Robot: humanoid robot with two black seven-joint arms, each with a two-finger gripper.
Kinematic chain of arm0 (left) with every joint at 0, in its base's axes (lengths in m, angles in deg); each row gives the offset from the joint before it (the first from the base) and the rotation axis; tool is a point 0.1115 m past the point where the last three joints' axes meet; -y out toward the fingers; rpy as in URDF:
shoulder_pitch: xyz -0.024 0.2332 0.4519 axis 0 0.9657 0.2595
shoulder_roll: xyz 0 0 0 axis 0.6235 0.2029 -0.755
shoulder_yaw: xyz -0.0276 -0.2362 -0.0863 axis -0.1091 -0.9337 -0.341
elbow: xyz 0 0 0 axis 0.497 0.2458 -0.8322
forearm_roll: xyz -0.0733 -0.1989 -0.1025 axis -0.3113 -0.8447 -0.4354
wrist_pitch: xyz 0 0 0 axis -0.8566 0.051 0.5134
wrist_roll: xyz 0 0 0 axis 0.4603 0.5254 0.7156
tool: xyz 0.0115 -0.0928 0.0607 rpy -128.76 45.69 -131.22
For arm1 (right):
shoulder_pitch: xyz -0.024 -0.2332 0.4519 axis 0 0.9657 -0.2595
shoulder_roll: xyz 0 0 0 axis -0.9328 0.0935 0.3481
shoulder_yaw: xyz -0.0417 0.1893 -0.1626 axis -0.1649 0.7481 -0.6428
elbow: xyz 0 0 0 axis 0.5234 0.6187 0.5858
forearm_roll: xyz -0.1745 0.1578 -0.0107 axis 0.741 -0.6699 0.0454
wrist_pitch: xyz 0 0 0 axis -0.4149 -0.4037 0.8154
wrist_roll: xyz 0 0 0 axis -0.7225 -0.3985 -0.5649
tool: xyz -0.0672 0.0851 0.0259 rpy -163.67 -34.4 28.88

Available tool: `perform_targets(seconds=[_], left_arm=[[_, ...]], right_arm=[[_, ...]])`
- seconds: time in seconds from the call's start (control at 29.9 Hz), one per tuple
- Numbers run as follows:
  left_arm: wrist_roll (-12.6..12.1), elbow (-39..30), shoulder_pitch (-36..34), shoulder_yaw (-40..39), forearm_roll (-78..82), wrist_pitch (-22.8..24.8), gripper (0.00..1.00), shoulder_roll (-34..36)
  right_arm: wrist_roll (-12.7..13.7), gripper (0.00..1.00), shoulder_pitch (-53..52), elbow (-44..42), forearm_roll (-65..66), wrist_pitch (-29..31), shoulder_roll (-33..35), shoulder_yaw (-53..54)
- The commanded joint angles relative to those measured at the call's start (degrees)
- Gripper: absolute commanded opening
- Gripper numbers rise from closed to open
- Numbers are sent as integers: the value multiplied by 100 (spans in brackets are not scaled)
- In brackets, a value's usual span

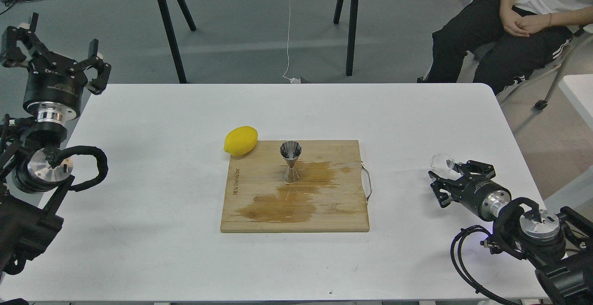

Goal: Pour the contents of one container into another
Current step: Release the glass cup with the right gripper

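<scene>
The right hand lay low over the table, well to the right of the cutting board, its fingers pointing toward that board. The glass cup sat at the far fingertip of this hand, touching or nearly touching it; the fingers looked spread rather than pressed together, and whether they actually gripped the cup could not be told. The cup appeared tilted, its rim turned toward the board.

The left hand was raised at the table's far left corner, well apart from the board, with its fingers spread wide and nothing between them.

The steel jigger stood upright on the board, a little behind the board's middle. A dark wet stain spread across the wood from the jigger's foot toward the board's near edge and right side. A lemon rested at the board's far left corner, touching or just overlapping its edge. A thin metal handle curved off the board's right side.
</scene>
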Motion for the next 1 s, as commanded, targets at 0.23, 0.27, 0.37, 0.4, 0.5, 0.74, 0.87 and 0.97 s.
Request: perform_targets(seconds=[0.23,0.27,0.37,0.4,0.5,0.74,0.87,0.97], left_arm=[[-9,-6,-9,8,-1,-55,100,-12],[-9,-6,-1,9,8,-55,100,-12],[0,-6,-9,0,8,-64,100,-29],[0,-6,-9,0,8,-73,100,-29],[0,-15,-9,0,8,-73,100,-29],[0,-103,-1,0,8,-73,100,-12],[0,-103,-1,0,8,-73,100,-12],[0,-103,-1,0,8,-73,100,-12]], right_arm=[[2,58,-3,-282,-10,17,-122,158],[-6,59,-3,-282,-10,17,-122,158],[-6,70,-3,-282,-10,17,-122,193],[-6,73,-12,-282,-10,26,-122,193],[-6,76,-12,-282,-10,35,-122,193],[2,58,-12,-282,-1,158,-122,193],[-6,44,-21,-309,-1,184,-166,193],[-6,46,-56,-501,-1,184,-245,202]])
